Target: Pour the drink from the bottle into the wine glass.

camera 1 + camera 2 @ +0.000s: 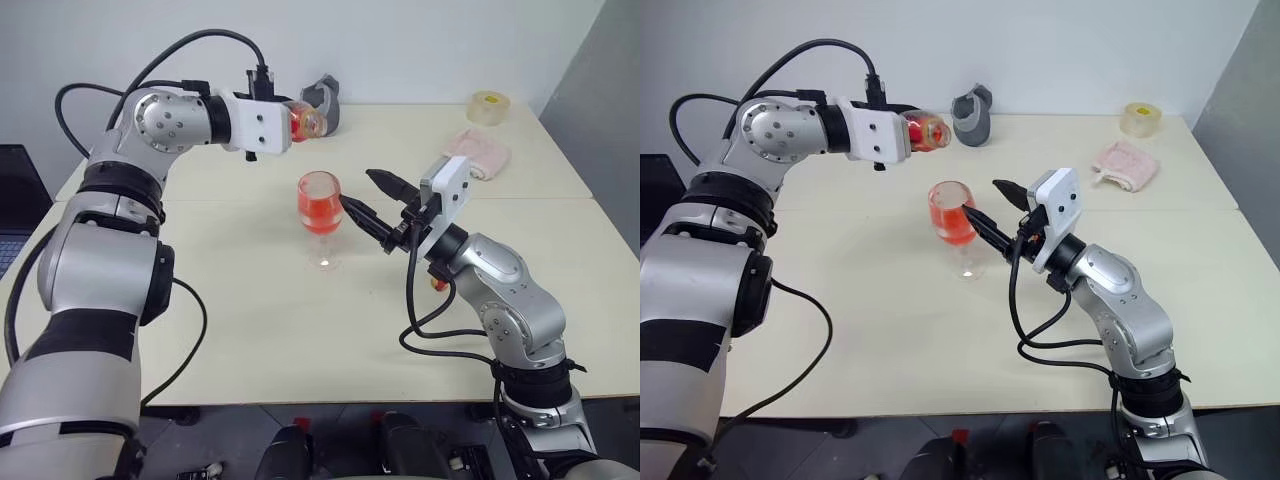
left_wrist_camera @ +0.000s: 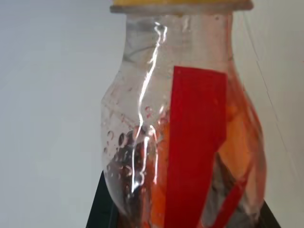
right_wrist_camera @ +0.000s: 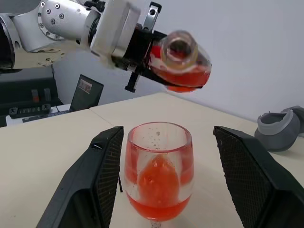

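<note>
My left gripper (image 1: pixel 288 122) is shut on the bottle (image 1: pixel 306 122), a small clear one with a red label. It is tipped almost level, its mouth toward the wine glass, up and behind the glass rim. Some red-orange drink (image 3: pixel 183 78) lies along the bottle's lower side. The wine glass (image 1: pixel 320 205) stands upright on the cream table (image 1: pixel 250 330), and more of the drink (image 3: pixel 159 190) fills part of its bowl. My right gripper (image 1: pixel 357 188) is open. Its black fingers (image 3: pixel 102 180) point toward the bowl from the right, one close to the glass and the other well apart from it.
A grey cup-like object (image 1: pixel 325 103) sits at the back of the table. A tape roll (image 1: pixel 487 107) and a pink cloth (image 1: pixel 478 153) lie at the back right. A small red and yellow thing (image 1: pixel 438 283) lies under my right forearm. A dark laptop (image 1: pixel 15 200) is at the far left.
</note>
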Robot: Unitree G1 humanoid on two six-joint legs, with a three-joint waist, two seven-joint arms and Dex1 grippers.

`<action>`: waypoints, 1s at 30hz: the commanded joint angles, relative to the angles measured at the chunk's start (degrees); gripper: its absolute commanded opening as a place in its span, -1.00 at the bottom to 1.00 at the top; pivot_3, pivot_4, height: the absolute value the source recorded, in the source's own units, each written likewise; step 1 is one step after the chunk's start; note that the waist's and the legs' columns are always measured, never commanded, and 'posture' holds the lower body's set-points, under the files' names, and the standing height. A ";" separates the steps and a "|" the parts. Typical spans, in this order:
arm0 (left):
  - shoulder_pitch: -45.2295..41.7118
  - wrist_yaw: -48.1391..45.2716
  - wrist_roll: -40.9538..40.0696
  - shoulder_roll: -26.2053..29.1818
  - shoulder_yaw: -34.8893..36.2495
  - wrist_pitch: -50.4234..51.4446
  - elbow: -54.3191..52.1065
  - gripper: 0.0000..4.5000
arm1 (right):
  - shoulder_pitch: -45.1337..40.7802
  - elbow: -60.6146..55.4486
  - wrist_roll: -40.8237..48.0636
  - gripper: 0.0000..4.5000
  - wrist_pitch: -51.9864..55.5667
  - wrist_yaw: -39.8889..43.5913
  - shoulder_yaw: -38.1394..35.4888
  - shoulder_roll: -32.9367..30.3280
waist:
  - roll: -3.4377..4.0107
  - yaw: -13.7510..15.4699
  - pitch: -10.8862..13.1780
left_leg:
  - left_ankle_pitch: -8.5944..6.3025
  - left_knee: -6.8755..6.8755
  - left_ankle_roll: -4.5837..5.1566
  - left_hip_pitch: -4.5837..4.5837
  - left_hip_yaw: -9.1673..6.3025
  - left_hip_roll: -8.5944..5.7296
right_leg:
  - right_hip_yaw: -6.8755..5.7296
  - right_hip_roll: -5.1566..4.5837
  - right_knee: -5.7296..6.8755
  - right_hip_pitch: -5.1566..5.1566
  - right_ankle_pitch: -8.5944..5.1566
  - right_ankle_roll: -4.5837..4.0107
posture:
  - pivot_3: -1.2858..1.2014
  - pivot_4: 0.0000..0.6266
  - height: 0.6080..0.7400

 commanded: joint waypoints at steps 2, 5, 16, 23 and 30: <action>1.28 -4.79 -8.61 -0.95 6.79 5.38 -3.46 -0.54 | -0.36 -2.54 1.46 0.44 -0.21 0.54 -1.15 -0.25 | 0.00 -0.36 0.00 | 0.01 0.00 -0.01 0.00 -0.02 0.00 | 0.00 0.00 0.02 0.00 0.00 0.00 | 0.03 -0.52 1.00; 4.25 -4.36 -13.84 -1.98 11.51 11.88 -5.95 -0.54 | -0.11 -4.04 3.50 0.44 0.71 1.89 -1.67 -0.99 | 0.00 -0.80 0.00 | 0.03 0.01 -0.05 0.00 -0.05 0.00 | -0.02 0.00 0.05 0.00 0.00 0.00 | 0.03 -0.52 1.00; 25.92 13.15 -29.00 -6.30 26.60 43.88 -32.79 -0.54 | 8.79 -11.36 7.21 0.44 2.63 8.96 -1.54 -10.94 | -0.04 -0.97 -0.04 | 0.03 0.07 -0.06 0.01 -0.27 0.04 | 0.11 -0.04 0.32 -0.13 -0.02 0.03 | 0.03 -0.52 1.00; 40.68 20.17 -33.87 -9.84 30.97 52.00 -46.77 -0.54 | 16.09 -11.02 4.91 0.44 -3.02 14.54 0.53 -14.47 | -0.13 -0.50 -0.11 | 0.03 0.10 -0.06 0.05 -0.24 0.04 | 0.12 -0.06 0.34 -0.10 -0.02 0.03 | 0.03 -0.52 1.00; 46.07 21.68 -37.76 -12.80 33.28 52.10 -46.11 -0.54 | 17.43 -10.46 3.43 0.44 -4.98 15.30 1.36 -14.20 | -0.21 0.86 -0.15 | 0.03 0.21 -0.08 0.04 -0.18 0.03 | 0.12 -0.09 0.26 -0.03 -0.02 0.03 | 0.03 -0.52 1.00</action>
